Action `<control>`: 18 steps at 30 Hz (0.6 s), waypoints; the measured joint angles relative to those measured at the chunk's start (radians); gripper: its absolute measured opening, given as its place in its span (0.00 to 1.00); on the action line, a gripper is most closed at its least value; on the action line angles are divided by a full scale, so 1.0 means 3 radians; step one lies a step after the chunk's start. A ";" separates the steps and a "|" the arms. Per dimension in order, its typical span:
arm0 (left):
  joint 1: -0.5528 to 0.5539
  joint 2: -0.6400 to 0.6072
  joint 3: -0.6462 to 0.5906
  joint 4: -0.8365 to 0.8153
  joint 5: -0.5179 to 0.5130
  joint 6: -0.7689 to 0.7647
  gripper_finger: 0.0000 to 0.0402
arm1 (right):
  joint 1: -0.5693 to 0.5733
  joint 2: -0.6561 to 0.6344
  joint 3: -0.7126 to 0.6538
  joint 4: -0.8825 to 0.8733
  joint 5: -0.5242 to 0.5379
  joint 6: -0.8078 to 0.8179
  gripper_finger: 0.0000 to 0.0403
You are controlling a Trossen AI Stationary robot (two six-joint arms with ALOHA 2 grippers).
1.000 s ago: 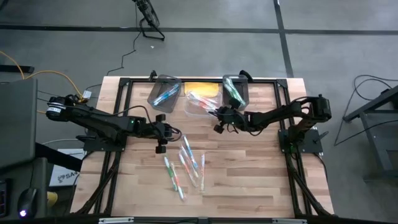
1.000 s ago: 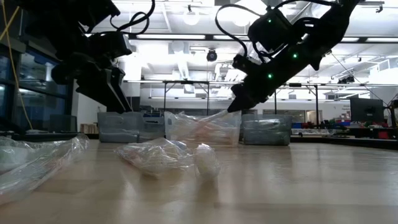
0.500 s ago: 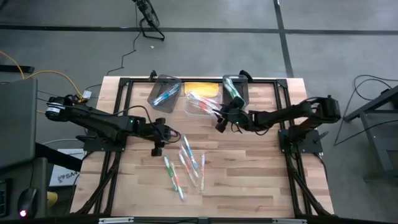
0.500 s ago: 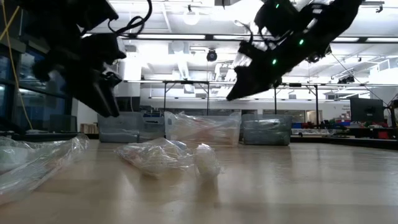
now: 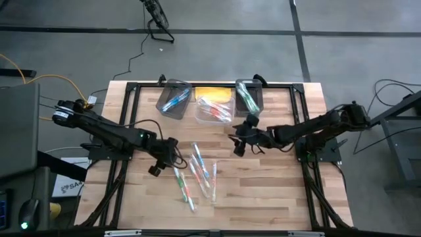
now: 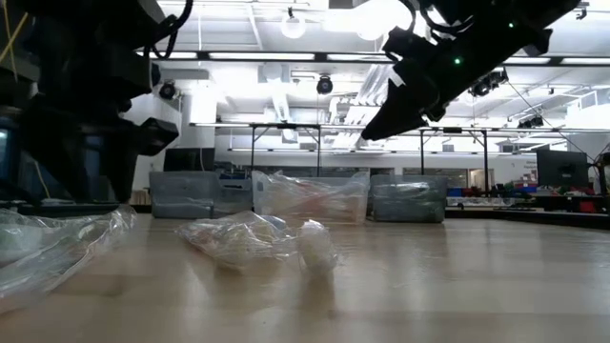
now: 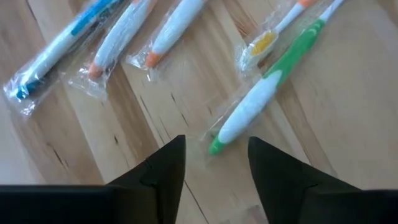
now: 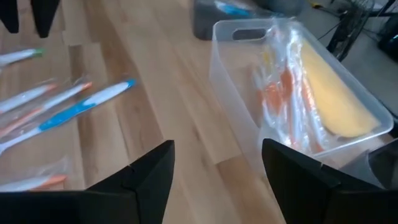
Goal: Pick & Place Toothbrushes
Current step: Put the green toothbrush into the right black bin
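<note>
Left gripper (image 5: 156, 169): my fingers stand spread and empty, low over the table (image 5: 276, 191), just beside the wrapped toothbrushes (image 5: 197, 174); the left wrist view shows a green-handled toothbrush (image 7: 258, 102) lying just ahead of the gap between my fingertips. Right gripper (image 5: 238, 146): spread wide, holding nothing, raised above the wood near the clear bin (image 8: 249, 99), which holds orange-handled brushes in wrappers. Remaining toothbrushes lie loose in a cluster at mid-table, between my two arms; others rest in the dark bins (image 5: 174, 99) along the far edge.
</note>
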State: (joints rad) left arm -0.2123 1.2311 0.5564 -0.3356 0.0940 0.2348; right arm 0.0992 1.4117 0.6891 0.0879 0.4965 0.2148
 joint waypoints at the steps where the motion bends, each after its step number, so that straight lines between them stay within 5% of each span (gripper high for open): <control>1: 0.0000 0.0005 0.0000 -0.0002 0.0000 0.0005 0.44 | 0.0018 0.0000 0.0000 -0.0015 0.0000 0.0012 0.58; 8: -0.0074 0.0082 0.0000 0.0062 0.0086 0.0168 0.55 | 0.0073 0.0000 0.0000 -0.0103 0.0006 0.0171 0.58; 18: -0.0210 0.0492 0.0003 0.0237 -0.0083 0.0251 0.41 | 0.0127 0.0000 0.0000 -0.0198 0.0004 0.0332 0.58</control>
State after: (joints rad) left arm -0.2752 1.3789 0.5571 -0.2645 0.0690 0.3099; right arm 0.1373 1.4117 0.6891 0.0286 0.4976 0.3143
